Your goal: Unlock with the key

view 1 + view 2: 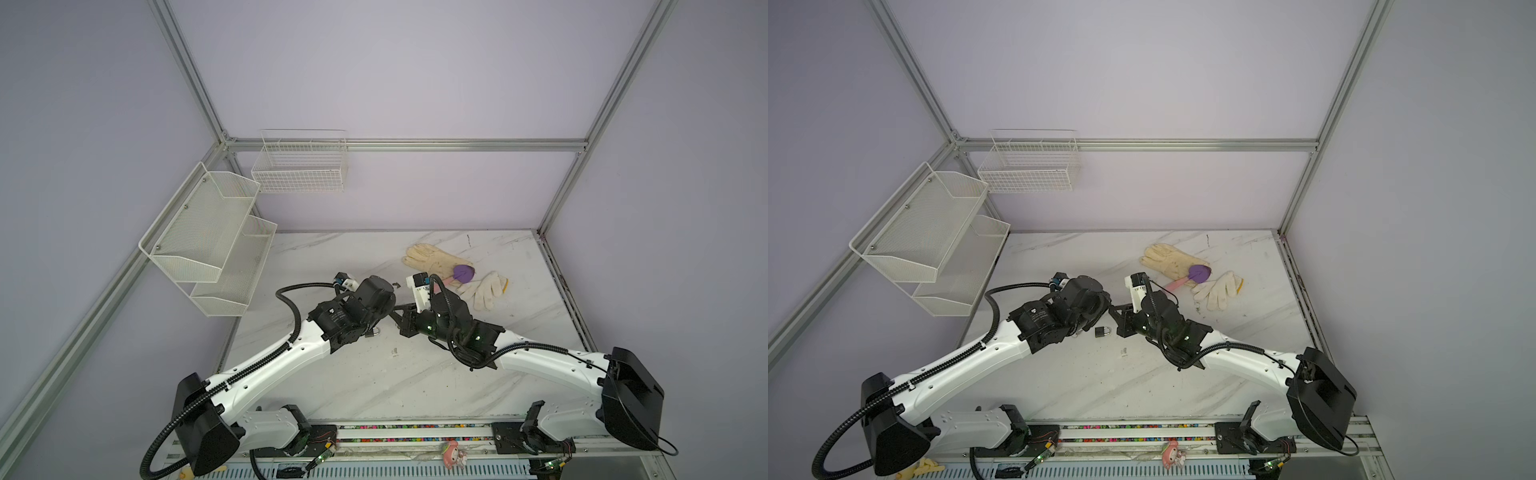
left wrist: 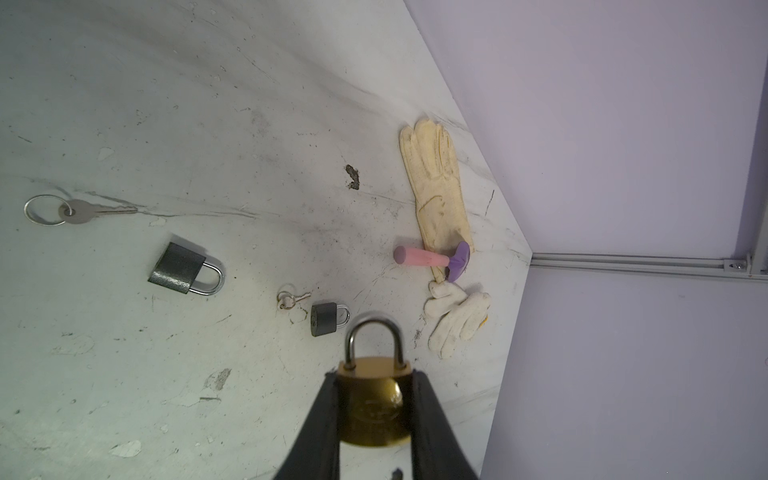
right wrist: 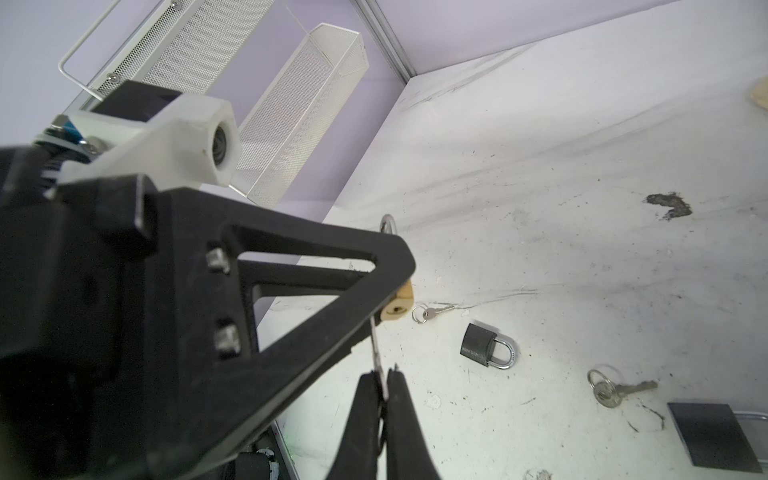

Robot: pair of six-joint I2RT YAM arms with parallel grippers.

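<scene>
While the left hand [image 2: 375,378] grips the brass padlock [image 2: 374,409] above the middle of the table [image 1: 415,374], the right hand [image 3: 382,374] pinches the key [image 3: 377,349], tip just beside the keyhole [image 3: 397,309]: insertion seems in hand, and next calls for exact alignment, then a straight push.

A robotics lab test cell: two robot arms [image 1: 266,361] mounted on a rail [image 1: 415,434] at a scuffed tabletop [image 1: 374,374], enclosed by plain lilac panels [image 1: 415,62] on aluminium framing [image 1: 407,144], with wire baskets [image 1: 299,166] hung on them.

Gold padlock [image 2: 372,399], cream glove [image 2: 436,187]
</scene>
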